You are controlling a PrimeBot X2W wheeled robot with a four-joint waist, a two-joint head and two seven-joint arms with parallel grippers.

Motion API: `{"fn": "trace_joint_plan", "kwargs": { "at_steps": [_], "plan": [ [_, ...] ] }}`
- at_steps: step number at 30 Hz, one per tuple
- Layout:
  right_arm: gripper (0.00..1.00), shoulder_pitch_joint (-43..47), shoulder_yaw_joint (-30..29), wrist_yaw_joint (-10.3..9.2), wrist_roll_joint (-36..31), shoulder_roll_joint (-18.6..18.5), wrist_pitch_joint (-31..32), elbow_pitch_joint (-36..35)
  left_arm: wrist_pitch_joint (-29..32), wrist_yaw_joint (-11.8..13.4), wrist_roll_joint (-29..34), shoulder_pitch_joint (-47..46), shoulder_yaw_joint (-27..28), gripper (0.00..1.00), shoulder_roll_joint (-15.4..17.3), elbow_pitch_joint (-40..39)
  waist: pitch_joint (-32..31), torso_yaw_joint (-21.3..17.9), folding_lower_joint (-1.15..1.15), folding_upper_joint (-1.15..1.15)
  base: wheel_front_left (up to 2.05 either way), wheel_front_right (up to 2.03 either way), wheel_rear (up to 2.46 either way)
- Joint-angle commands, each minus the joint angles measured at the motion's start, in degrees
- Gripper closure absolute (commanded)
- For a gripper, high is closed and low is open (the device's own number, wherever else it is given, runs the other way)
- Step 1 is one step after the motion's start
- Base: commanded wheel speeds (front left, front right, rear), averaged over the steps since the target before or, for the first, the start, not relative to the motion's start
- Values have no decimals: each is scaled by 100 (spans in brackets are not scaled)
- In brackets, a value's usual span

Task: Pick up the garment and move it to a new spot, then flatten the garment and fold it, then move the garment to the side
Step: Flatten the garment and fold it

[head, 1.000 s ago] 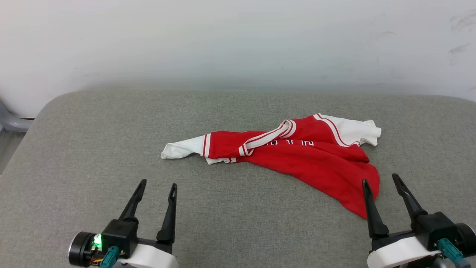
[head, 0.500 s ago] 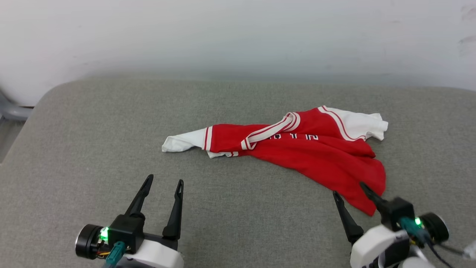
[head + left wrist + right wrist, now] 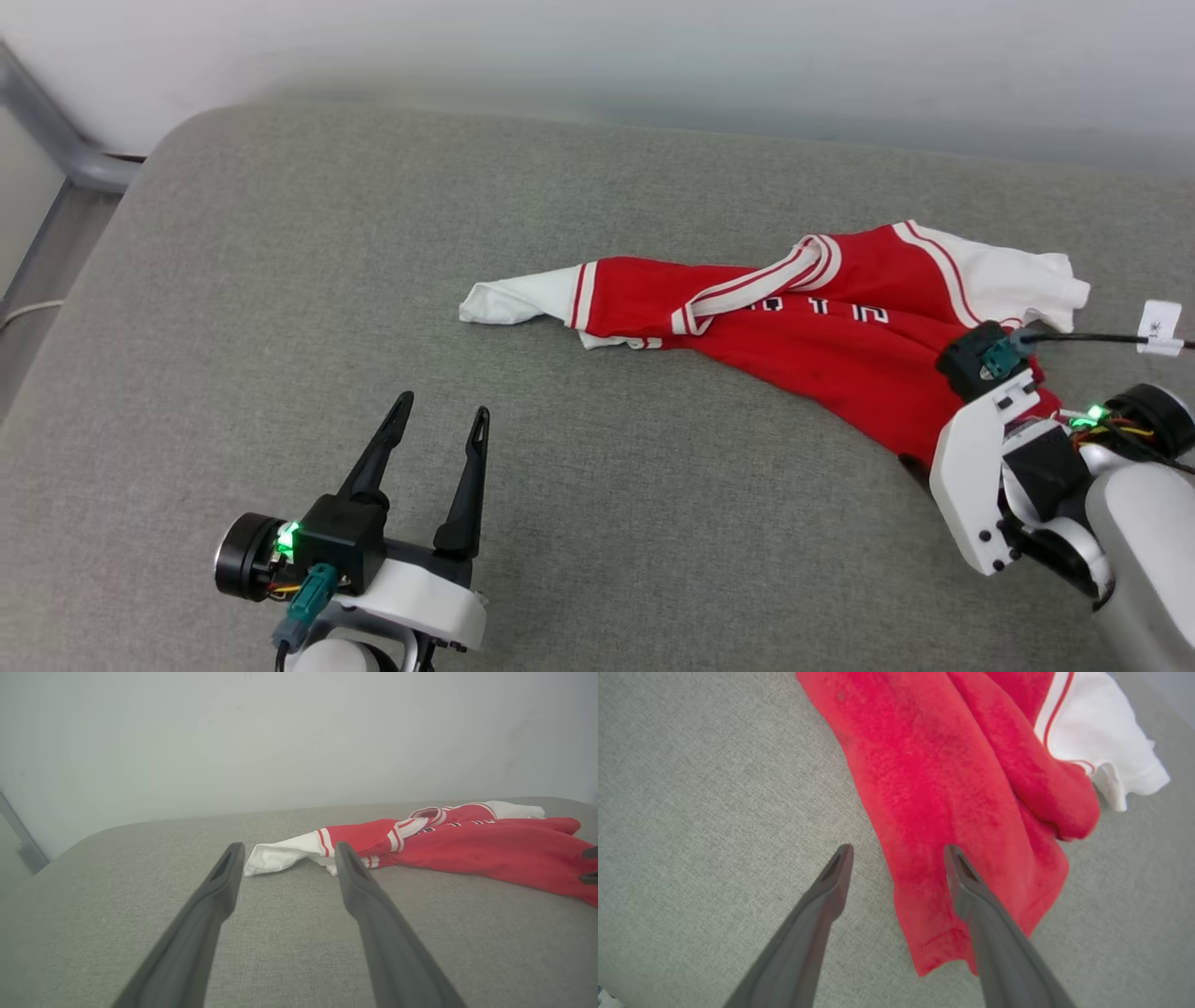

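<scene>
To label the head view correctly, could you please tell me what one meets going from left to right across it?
In order: grey metal rail → left gripper → garment → white cable tag. The right arm overlaps the garment, so I leave it out.

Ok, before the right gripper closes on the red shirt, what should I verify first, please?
1. Right gripper open: ok.
2. Garment edge between its fingers: ok, one finger over red cloth, the other over the grey cushion.
3. Fingers touching the cloth: cannot tell.
4. Left gripper open, apart from the garment: ok.
5. Garment lying flat: not ok, twisted.
</scene>
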Motion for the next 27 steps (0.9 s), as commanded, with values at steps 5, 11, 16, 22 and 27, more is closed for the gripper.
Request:
{"fn": "trace_joint_plan", "kwargs": {
  "at_steps": [5, 11, 16, 22, 27],
  "plan": [
    [0, -403, 183, -7, 32, -222, 528, 213, -15, -85, 72, -187, -11, 0, -78, 24, 275, 372, -1, 0, 0, 0, 0],
    [0, -562, 315, -7, 132, -390, 838, 812, -14, -121, 100, -282, -9, 0, -138, 51, 402, 616, -1, 0, 0, 0, 0],
    [34, -398, 434, -4, 404, -303, 980, 1310, -14, -141, 129, -252, 42, 0, -158, 82, 390, 648, -1, 0, 0, 0, 0],
    [100, -152, 569, -3, 741, -386, 1083, 1398, -14, -174, 167, -145, 86, 0, -175, 184, 182, 511, -1, 0, 0, 0, 0],
    [100, 139, 591, -4, 1052, -598, 1185, 1111, -14, -188, 200, -6, 144, 0, -172, 245, -123, 289, -1, 0, 0, 0, 0]
  ]
}}
